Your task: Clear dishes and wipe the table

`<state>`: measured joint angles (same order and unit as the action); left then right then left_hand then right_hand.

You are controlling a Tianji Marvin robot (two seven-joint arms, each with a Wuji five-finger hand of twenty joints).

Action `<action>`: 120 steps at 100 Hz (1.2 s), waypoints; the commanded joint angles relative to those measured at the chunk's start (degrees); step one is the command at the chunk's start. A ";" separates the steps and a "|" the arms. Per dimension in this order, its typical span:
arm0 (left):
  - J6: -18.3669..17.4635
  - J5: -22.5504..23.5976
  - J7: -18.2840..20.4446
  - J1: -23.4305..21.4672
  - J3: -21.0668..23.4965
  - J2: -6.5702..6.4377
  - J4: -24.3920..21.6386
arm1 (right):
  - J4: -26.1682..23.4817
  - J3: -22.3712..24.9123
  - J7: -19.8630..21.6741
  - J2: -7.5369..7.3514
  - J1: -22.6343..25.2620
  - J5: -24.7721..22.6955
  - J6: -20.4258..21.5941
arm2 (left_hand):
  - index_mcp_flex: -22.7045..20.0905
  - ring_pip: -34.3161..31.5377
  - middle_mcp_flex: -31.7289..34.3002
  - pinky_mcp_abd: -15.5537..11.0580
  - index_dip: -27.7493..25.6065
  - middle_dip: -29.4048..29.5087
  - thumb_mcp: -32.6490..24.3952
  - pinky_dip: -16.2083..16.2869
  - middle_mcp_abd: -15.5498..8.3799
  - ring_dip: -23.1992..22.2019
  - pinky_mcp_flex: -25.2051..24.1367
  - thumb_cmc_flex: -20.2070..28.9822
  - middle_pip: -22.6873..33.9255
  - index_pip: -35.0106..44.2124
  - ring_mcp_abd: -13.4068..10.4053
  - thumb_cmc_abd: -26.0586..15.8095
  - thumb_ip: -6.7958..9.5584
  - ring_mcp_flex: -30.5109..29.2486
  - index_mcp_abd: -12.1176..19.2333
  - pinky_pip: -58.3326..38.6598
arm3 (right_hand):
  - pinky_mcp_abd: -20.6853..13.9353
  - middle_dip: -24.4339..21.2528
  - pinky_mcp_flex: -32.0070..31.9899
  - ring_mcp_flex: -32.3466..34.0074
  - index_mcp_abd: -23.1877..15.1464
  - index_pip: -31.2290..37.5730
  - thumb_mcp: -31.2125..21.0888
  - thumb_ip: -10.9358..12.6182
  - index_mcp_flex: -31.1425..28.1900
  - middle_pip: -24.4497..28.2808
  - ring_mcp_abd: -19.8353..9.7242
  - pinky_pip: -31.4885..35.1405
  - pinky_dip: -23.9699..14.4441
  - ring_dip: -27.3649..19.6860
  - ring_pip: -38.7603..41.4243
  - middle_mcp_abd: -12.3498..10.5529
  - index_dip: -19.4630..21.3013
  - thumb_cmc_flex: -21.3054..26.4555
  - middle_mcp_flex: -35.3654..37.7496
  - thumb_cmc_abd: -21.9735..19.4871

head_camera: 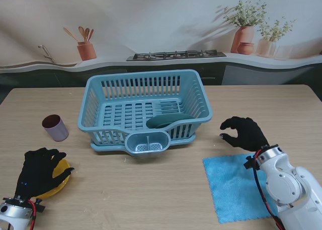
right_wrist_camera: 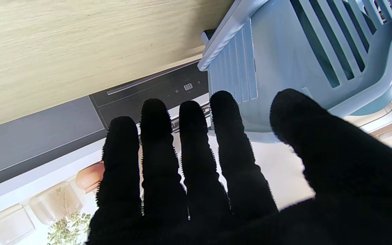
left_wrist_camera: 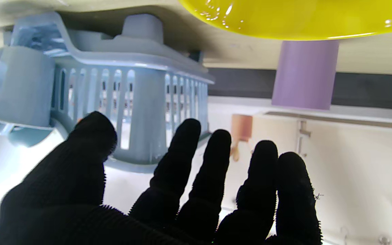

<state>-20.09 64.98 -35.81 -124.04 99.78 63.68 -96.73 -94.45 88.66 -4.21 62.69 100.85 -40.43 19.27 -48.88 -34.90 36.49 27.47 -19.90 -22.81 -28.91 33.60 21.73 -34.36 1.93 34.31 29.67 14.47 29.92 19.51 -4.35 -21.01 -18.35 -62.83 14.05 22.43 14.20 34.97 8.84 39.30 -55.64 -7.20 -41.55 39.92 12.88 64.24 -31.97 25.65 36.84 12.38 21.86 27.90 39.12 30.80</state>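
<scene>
From the stand camera, the blue dish rack (head_camera: 143, 109) sits mid-table with a dark green dish (head_camera: 168, 121) lying inside it, toward its near right corner. The left hand (head_camera: 37, 172) is over the yellow plate (head_camera: 61, 182) at the near left, covering most of it; only the plate's right edge peeks out. The purple cup (head_camera: 55, 128) stands upright farther from me, well apart from the rack. On the right, the right hand (head_camera: 245, 133) hangs with curled fingers just beyond the far edge of the blue cloth (head_camera: 236, 186), which lies flat on the wood.

The left wrist camera adds what the stand cannot: the fingers (left_wrist_camera: 216, 177) are spread with nothing between them, the glossy plate (left_wrist_camera: 294, 17) clear of them, so this hand is open. It also shows the cup's (left_wrist_camera: 305, 73) side and the rack's slotted wall (left_wrist_camera: 131, 95).

The right wrist camera shows fingers (right_wrist_camera: 196, 153) extended, thumb apart, holding nothing, with the rack's corner (right_wrist_camera: 284, 51) close ahead. The cloth is out of that picture.
</scene>
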 commanded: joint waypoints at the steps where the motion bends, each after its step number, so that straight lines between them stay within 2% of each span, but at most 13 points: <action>1: 1.09 0.16 0.64 0.13 -0.36 -0.19 0.95 | -0.49 -0.25 1.07 -0.05 0.45 -0.22 -0.32 | -1.67 1.25 -1.52 -1.40 0.70 1.54 -3.16 -1.83 2.41 1.44 -1.28 -3.08 -1.26 -2.83 1.03 1.12 -1.25 1.95 -1.89 2.57 | -1.42 -0.75 -0.84 -1.41 0.64 -0.32 -1.55 2.02 1.79 -0.43 -1.48 -0.50 0.55 -0.62 -0.54 -0.56 0.66 0.12 -1.85 1.32; 11: 3.80 0.98 0.31 0.17 -0.93 -0.35 1.51 | -0.58 -0.39 1.29 -0.09 0.47 -0.24 -0.57 | -0.50 2.98 -3.20 -2.91 0.64 2.04 -3.80 -3.08 2.50 2.56 -2.59 -5.20 -2.36 -3.88 -0.12 1.71 -1.71 3.79 -2.71 4.75 | -1.35 -0.74 -0.96 -1.53 0.65 -0.35 -1.72 2.07 1.91 -0.40 -1.48 -0.58 0.57 -0.66 -0.62 -0.64 0.70 0.23 -1.84 1.37; 32: 11.03 2.22 0.95 -0.46 -2.22 -0.49 1.61 | -0.69 -0.49 1.39 -0.10 0.55 -0.28 -0.86 | 1.11 5.72 -6.04 -4.23 1.56 2.81 -2.07 -4.76 2.88 3.96 -4.63 -8.34 -3.99 -5.37 -0.65 1.27 -2.52 6.69 -4.08 7.62 | -1.36 -0.75 -1.20 -1.64 0.66 -0.32 -1.77 2.09 1.88 -0.42 -1.47 -0.79 0.64 -0.67 -0.67 -0.66 0.82 0.21 -1.89 1.30; 46: 14.13 0.86 2.90 -0.96 -2.94 -0.16 1.05 | -0.71 -0.55 1.41 -0.10 0.58 -0.29 -0.99 | 1.46 6.23 -6.90 -3.92 2.09 3.04 0.07 -5.12 3.55 4.20 -4.91 -8.92 -4.30 -5.79 -0.17 0.60 -2.70 7.48 -4.84 7.78 | -1.23 -0.77 -1.21 -1.63 0.69 -0.34 -1.80 2.12 1.92 -0.46 -1.60 -0.81 0.63 -0.66 -0.66 -0.62 0.85 0.30 -1.89 1.30; 49: 14.70 0.51 3.28 -0.99 -3.10 -0.09 0.96 | -0.72 -0.56 1.43 -0.10 0.58 -0.29 -1.02 | 1.45 6.13 -7.13 -3.77 2.61 3.16 2.93 -5.31 3.76 4.26 -5.06 -7.87 -4.23 -5.87 0.04 -0.13 -2.35 7.73 -4.97 7.38 | -1.28 -0.77 -1.27 -1.66 0.69 -0.36 -1.83 2.14 1.93 -0.46 -1.60 -0.85 0.64 -0.66 -0.68 -0.64 0.85 0.34 -1.90 1.26; 55: 15.85 -0.06 3.98 -1.00 -3.44 0.01 0.87 | -0.74 -0.58 1.44 -0.10 0.59 -0.29 -1.09 | 1.84 6.22 -7.63 -3.44 2.76 3.21 3.86 -5.27 3.90 4.31 -5.00 -8.14 -4.34 -6.00 0.19 -0.63 -2.31 8.12 -5.20 7.13 | -1.29 -0.76 -1.26 -1.63 0.71 -0.35 -1.84 2.15 1.86 -0.44 -1.61 -0.86 0.64 -0.66 -0.67 -0.68 0.86 0.37 -1.89 1.26; 59: 16.34 -0.46 4.42 -0.97 -3.65 0.07 0.86 | -0.75 -0.58 1.43 -0.10 0.60 -0.30 -1.14 | 2.15 6.20 -8.00 -3.23 2.84 3.18 4.34 -5.15 3.95 4.31 -4.96 -8.21 -4.32 -6.12 0.44 -0.89 -2.31 8.34 -5.34 6.82 | -1.23 -0.75 -1.29 -1.69 0.72 -0.35 -1.83 2.15 1.85 -0.41 -1.56 -0.87 0.64 -0.66 -0.68 -0.68 0.87 0.33 -1.83 1.23; 63: 16.67 -0.96 4.74 -0.88 -3.85 0.15 0.91 | -0.75 -0.59 1.40 -0.09 0.60 -0.34 -1.19 | 1.96 5.69 -7.95 -2.69 3.01 3.04 7.80 -4.93 4.27 4.33 -4.72 -6.78 -3.88 -5.88 0.94 -1.59 -1.77 8.22 -5.54 6.04 | -1.22 -0.76 -1.33 -1.74 0.72 -0.37 -1.82 2.16 1.87 -0.45 -1.58 -0.89 0.64 -0.66 -0.69 -0.65 0.87 0.37 -1.92 1.23; 85: 19.19 -3.86 8.10 -1.01 -4.65 0.52 0.27 | -0.89 -0.66 1.41 -0.08 0.72 -0.33 -1.58 | 2.00 4.62 -8.26 -0.12 3.07 2.78 11.08 -3.34 5.51 4.11 -3.64 -6.86 -3.45 -5.88 2.36 -3.26 -1.68 8.55 -6.38 3.07 | -1.31 -0.75 -1.47 -1.79 0.70 -0.39 -1.77 2.18 1.88 -0.43 -1.66 -0.97 0.63 -0.65 -0.69 -0.62 0.89 0.34 -1.93 1.20; 87: 19.35 -4.21 8.55 -1.04 -4.71 0.55 0.15 | -0.90 -0.67 1.41 -0.08 0.73 -0.32 -1.62 | 2.05 3.98 -8.46 0.12 3.17 2.69 17.77 -2.67 5.62 4.60 -3.49 -3.68 -3.20 -5.91 2.48 -4.85 -0.66 8.77 -6.54 2.82 | -1.30 -0.75 -1.48 -1.82 0.73 -0.41 -1.77 2.18 1.92 -0.43 -1.66 -0.98 0.63 -0.65 -0.70 -0.66 0.88 0.36 -1.92 1.21; 90: 19.44 -4.65 9.05 -1.03 -4.78 0.58 0.07 | -0.93 -0.69 1.43 -0.08 0.74 -0.31 -1.67 | 2.04 3.77 -8.47 0.48 3.19 2.66 19.87 -2.32 5.82 4.69 -3.16 -2.75 -3.12 -5.90 2.65 -5.38 -0.35 8.76 -6.64 2.37 | -1.25 -0.76 -1.45 -1.86 0.69 -0.41 -1.76 2.18 1.90 -0.45 -1.60 -0.97 0.62 -0.66 -0.71 -0.71 0.89 0.35 -1.98 1.22; 96: 19.55 -5.32 9.78 -0.85 -4.97 0.62 0.11 | -0.96 -0.70 1.48 -0.09 0.74 -0.32 -1.73 | 1.96 3.62 -8.50 1.24 3.18 2.61 20.56 -1.83 6.00 4.61 -2.68 -2.57 -3.05 -5.87 3.06 -5.45 -0.29 8.73 -6.80 1.42 | -1.30 -0.76 -1.52 -1.85 0.73 -0.41 -1.76 2.19 1.91 -0.45 -1.60 -1.01 0.63 -0.64 -0.69 -0.63 0.89 0.33 -1.98 1.18; 120: 19.91 -7.53 12.75 -0.49 -5.44 0.65 0.22 | -0.90 -0.78 1.50 -0.10 0.66 -0.39 -1.88 | 3.20 4.01 -10.21 1.17 3.50 2.55 20.84 -1.66 5.44 4.82 -2.94 -1.22 -3.14 -6.52 2.12 -4.93 -0.04 10.02 -6.71 1.31 | -1.29 -0.76 -1.68 -1.98 0.80 -0.44 -1.77 2.19 1.90 -0.45 -1.61 -1.10 0.61 -0.65 -0.71 -0.68 0.89 0.33 -1.99 1.18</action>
<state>-0.25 58.30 -25.08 -124.45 94.45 64.05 -96.27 -95.04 88.04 -3.50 62.63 101.22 -40.55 17.51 -47.26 -30.75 28.54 27.55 -17.10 -20.71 -9.23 30.89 25.34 -30.14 -0.76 32.18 26.16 9.07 30.83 15.77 -4.84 -13.21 -23.42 -59.73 14.05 22.43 13.48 34.29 9.20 39.26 -55.64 -7.20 -41.55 39.92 12.38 64.06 -31.92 25.64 36.85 12.38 22.00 27.90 39.00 30.80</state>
